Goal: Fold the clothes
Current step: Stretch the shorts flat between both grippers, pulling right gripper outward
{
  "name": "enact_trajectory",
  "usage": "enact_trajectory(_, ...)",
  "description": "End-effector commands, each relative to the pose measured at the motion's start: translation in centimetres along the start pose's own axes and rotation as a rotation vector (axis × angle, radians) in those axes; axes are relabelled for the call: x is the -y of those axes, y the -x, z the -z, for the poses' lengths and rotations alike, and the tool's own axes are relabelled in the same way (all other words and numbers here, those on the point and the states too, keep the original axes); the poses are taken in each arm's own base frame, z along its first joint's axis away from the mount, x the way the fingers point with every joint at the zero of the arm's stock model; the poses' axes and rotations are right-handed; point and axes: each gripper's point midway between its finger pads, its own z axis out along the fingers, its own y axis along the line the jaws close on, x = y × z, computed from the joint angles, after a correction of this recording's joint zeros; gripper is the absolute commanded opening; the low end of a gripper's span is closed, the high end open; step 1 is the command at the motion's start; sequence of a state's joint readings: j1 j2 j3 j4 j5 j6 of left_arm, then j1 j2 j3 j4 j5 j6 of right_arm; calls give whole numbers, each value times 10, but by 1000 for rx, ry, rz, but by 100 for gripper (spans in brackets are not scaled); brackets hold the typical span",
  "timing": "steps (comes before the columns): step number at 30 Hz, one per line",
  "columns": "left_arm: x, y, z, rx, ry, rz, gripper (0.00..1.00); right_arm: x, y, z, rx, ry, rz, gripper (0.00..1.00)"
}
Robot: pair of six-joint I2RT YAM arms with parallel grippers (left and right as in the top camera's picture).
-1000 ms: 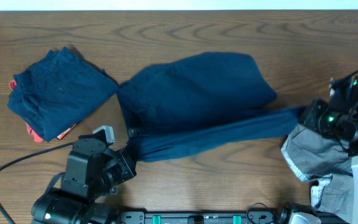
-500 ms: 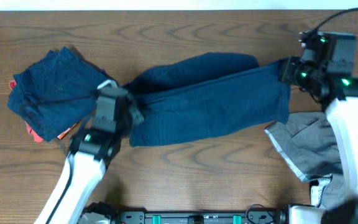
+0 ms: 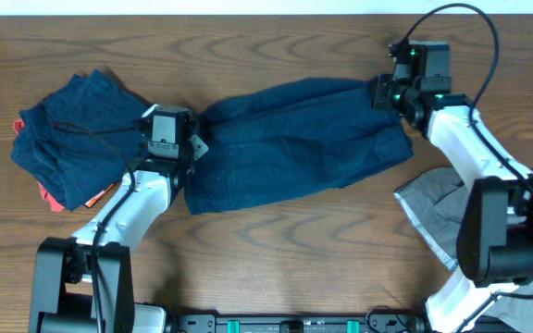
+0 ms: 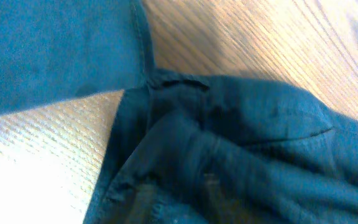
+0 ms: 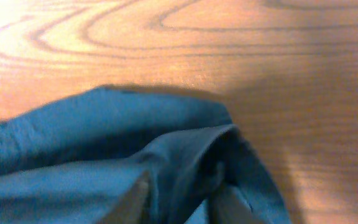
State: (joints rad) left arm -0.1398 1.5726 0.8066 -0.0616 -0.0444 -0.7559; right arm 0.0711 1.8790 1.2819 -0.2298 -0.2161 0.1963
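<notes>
Large navy shorts [image 3: 294, 139] lie folded lengthwise across the middle of the table. My left gripper [image 3: 191, 148] is opening at their left end; in the left wrist view the navy cloth [image 4: 229, 149] bunches around the fingers [image 4: 179, 199]. My right gripper [image 3: 382, 92] is opening at their far right corner; the right wrist view shows cloth [image 5: 104, 162] between its fingers [image 5: 179, 199]. A folded navy pile [image 3: 81, 134] with a red-orange garment [image 3: 54, 199] under it sits at the left. A grey garment [image 3: 442, 217] lies at the right.
The wooden table [image 3: 276, 268] runs wide around the clothes. The left arm's black cable [image 3: 91, 129] lies over the navy pile. The right arm's cable [image 3: 475, 28] arcs above the far edge. A black rail [image 3: 285, 324] runs along the near edge.
Both grippers carried the near edge of the shorts away from me and over the far part, folding them. The left gripper ended beside the navy pile, the right at the far right corner.
</notes>
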Motion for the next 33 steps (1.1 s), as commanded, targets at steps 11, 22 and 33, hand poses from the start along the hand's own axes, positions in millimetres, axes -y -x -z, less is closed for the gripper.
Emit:
enact_trajectory(11, -20, 1, 36, -180, -76, 141, 63, 22, -26, 26, -142, -70, -53, 55)
enact_trajectory(22, -33, -58, 17, -356, 13, -10, 67, 53, -124, 7, -386, -195, -1, 49)
enact_trajectory(33, -58, -92, -15, -481, 101, 4, 70, 76, -134, 21, -413, -285, -86, 56)
